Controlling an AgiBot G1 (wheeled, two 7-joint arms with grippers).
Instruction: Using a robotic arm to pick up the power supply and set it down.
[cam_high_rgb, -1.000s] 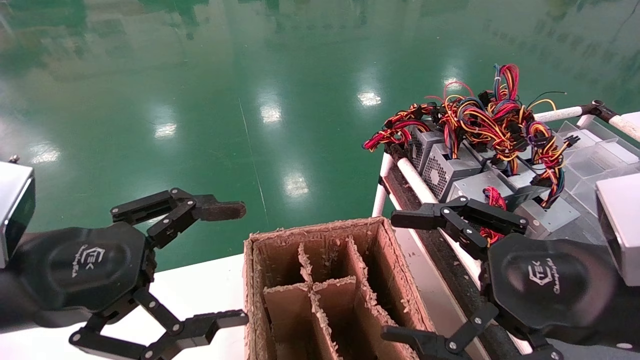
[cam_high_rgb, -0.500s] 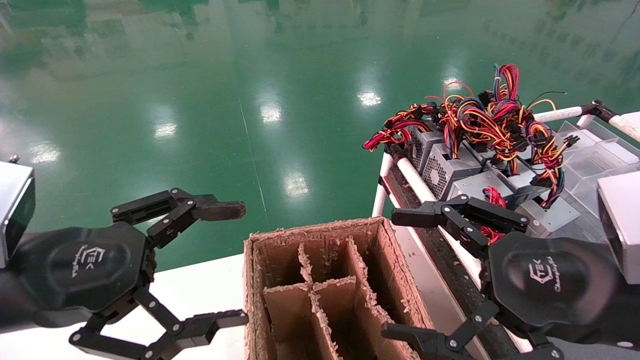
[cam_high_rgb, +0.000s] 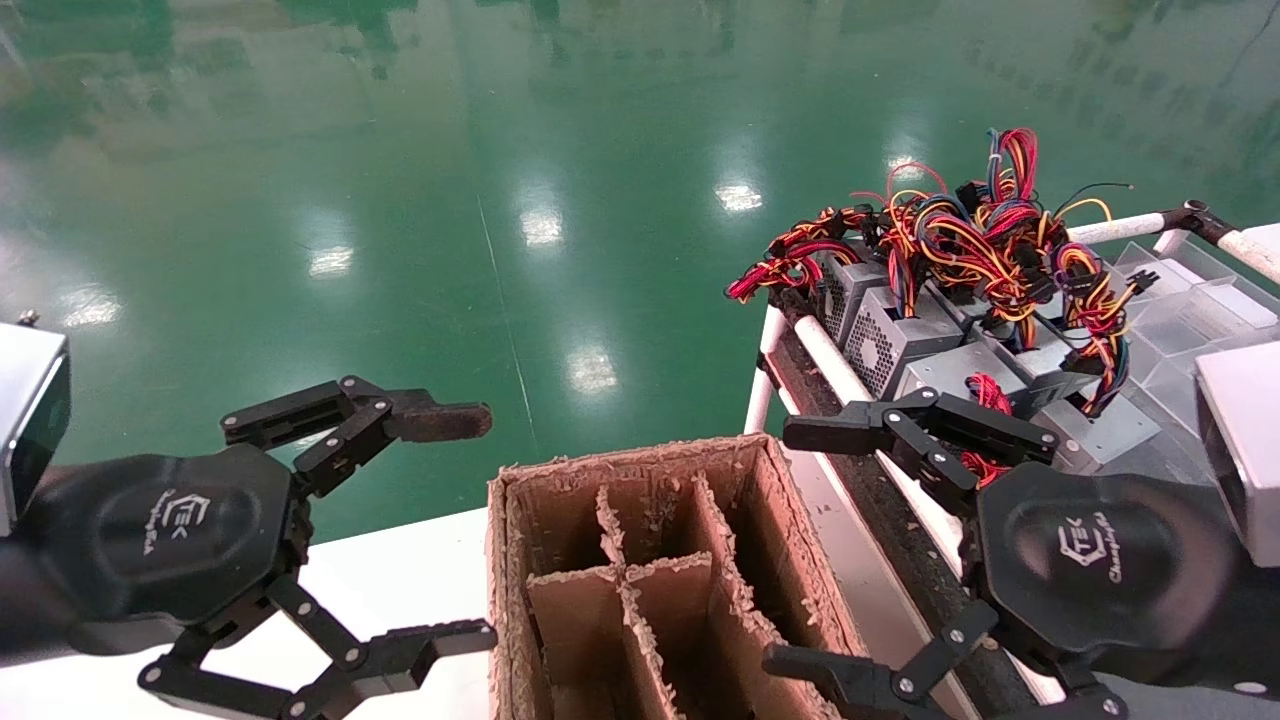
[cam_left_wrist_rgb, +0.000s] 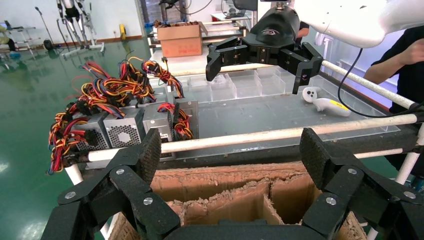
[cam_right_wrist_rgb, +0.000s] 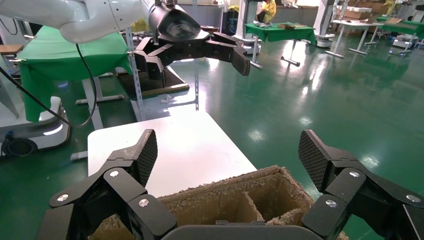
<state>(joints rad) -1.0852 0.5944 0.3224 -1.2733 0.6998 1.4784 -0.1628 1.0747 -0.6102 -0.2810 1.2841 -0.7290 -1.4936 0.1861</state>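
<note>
Several grey power supply boxes (cam_high_rgb: 895, 335) with red, yellow and orange wire bundles (cam_high_rgb: 985, 235) stand in a row on a rack at the right; the left wrist view shows them too (cam_left_wrist_rgb: 122, 132). My right gripper (cam_high_rgb: 795, 550) hangs open and empty just in front of that row, beside the right wall of a cardboard box (cam_high_rgb: 630, 460). My left gripper (cam_high_rgb: 460, 528) is open and empty on the box's left side. Each wrist view looks past its own open gripper (cam_left_wrist_rgb: 231, 155) (cam_right_wrist_rgb: 228, 156) into the box.
The cardboard box (cam_left_wrist_rgb: 210, 175) has divider walls forming compartments and frayed rims. It sits on a white table (cam_high_rgb: 400, 570). White rack pipes (cam_high_rgb: 830, 360) run between box and power supplies. Clear plastic bins (cam_high_rgb: 1190, 300) lie behind. A person (cam_left_wrist_rgb: 405, 55) stands beyond the rack.
</note>
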